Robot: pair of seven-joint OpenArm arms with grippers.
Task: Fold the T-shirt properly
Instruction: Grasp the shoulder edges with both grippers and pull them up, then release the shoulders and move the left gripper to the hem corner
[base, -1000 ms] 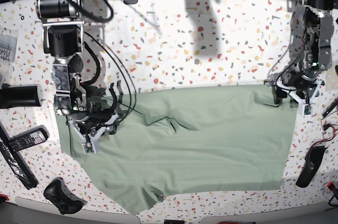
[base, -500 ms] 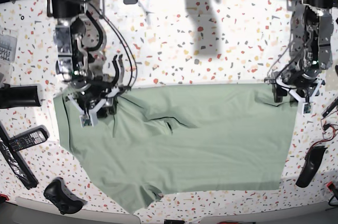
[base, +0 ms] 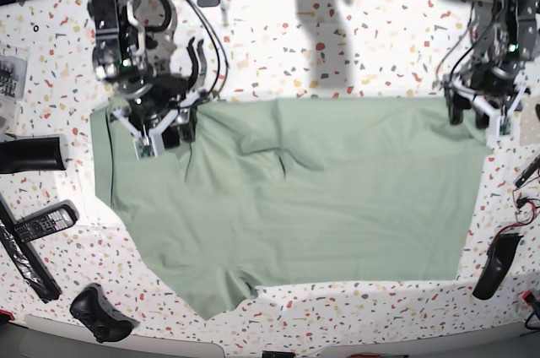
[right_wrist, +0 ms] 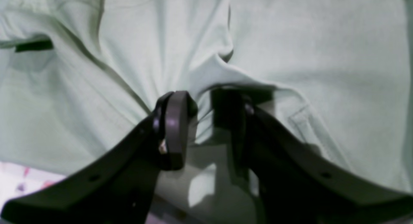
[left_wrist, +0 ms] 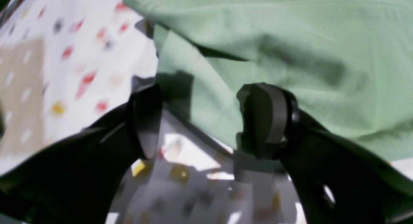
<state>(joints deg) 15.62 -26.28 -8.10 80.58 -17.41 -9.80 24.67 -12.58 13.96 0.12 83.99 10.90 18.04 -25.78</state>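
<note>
The T-shirt [base: 295, 197] lay spread across the speckled table [base: 337, 37], filling most of its middle and near part, with one straight edge running along the far side between the two grippers. A shallow crease crossed the cloth a little toward the near side of that edge, and a rounded flap hung down at the shirt's near corner, on the right arm's side.

The right gripper [base: 162, 132] sat at the shirt's far corner on its own side. In the right wrist view the gripper [right_wrist: 202, 121] had its two dark fingers [right_wrist: 174, 127] closed in on a pinched ridge of the cloth [right_wrist: 290, 56], which bunched up between them, so it was grasping the shirt.

The left gripper [base: 477, 113] sat at the opposite far corner of the shirt. In the left wrist view the gripper [left_wrist: 206, 121] had its fingers [left_wrist: 267, 121] spread apart, with the edge of the cloth [left_wrist: 306, 40] lying between them. The picture was too blurred to tell whether it held the cloth.

A remote control [base: 38, 225] and a game controller [base: 99, 314] lay on the table beside the shirt on the right arm's side, both clear of it.
</note>
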